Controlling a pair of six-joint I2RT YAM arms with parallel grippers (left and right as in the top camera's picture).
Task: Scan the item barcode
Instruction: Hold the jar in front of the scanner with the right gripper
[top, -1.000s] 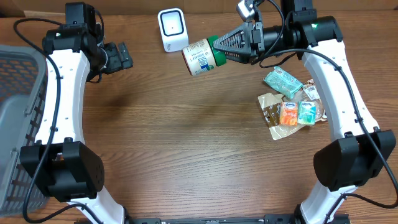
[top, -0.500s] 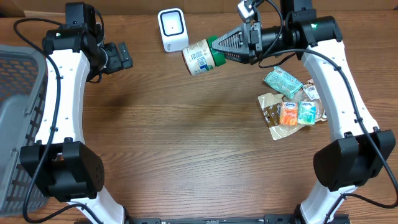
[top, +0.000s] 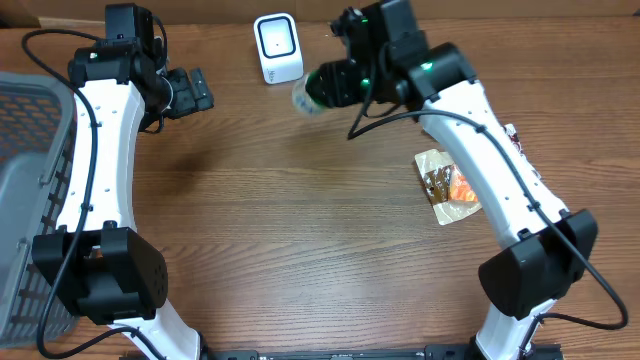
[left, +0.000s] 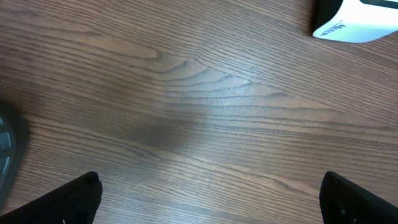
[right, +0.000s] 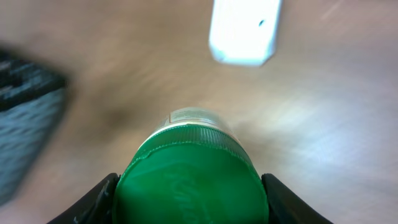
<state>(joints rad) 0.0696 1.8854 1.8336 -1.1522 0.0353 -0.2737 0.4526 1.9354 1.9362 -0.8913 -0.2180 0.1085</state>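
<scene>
The item is a bottle (top: 303, 98) with a green lid (right: 189, 180) and a pale label. My right gripper (top: 324, 86) is shut on the lid end and holds the bottle above the table. Only the bottle's pale end shows from overhead, and no barcode is visible. The white scanner (top: 277, 47) stands at the table's back, just left of and beyond the bottle. In the blurred right wrist view, the scanner (right: 244, 31) lies ahead of the lid. My left gripper (top: 192, 92) hangs open and empty at the far left. Its fingertips (left: 74, 196) spread wide over bare wood.
A grey mesh basket (top: 25, 190) fills the left edge of the table. Snack packets (top: 448, 188) lie at the right, partly under my right arm. A corner of the scanner (left: 357, 22) shows at the top right of the left wrist view.
My right arm has swung left and turned, so the gripper now covers most of the bottle, nearer the scanner. The arm now hides some packets. The left arm has not moved.
</scene>
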